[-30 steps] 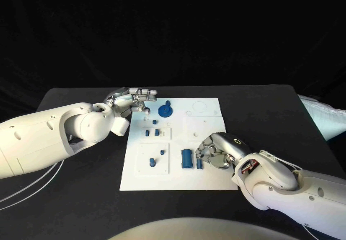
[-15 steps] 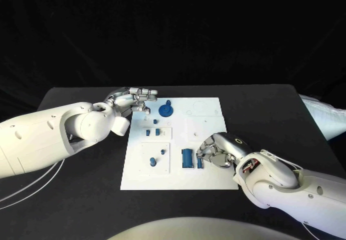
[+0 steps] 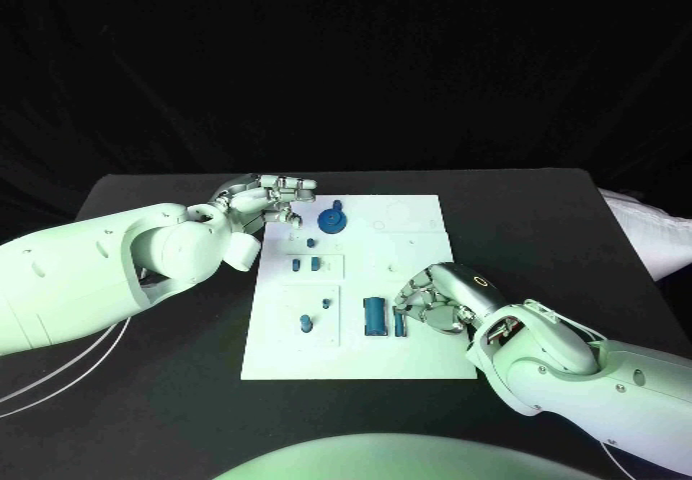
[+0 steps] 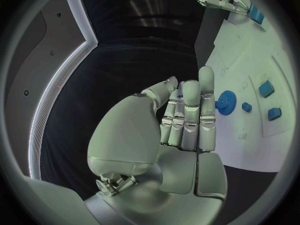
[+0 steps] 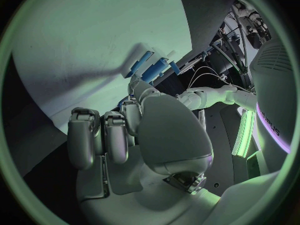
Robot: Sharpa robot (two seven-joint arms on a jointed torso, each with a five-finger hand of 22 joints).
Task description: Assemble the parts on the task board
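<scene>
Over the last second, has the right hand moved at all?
Yes, slightly: the right hand has edged away from the near edge of the task board, still beside the blue cylinder.

Matt white task board (image 3: pixel 418 360), glossy metal right hand (image 3: pixel 440 300)

Blue gear (image 3: pixel 332 218) and left hand (image 3: pixel 270 200) crowd the task board (image 3: pixel 418 360)'s far-left corner.

We've got two chunky white arms with smooth rounded shells, each ending in a silver hand: left hand (image 3: pixel 270 203), right hand (image 3: pixel 441 300). Thin white cables trail off the left arm.
</scene>
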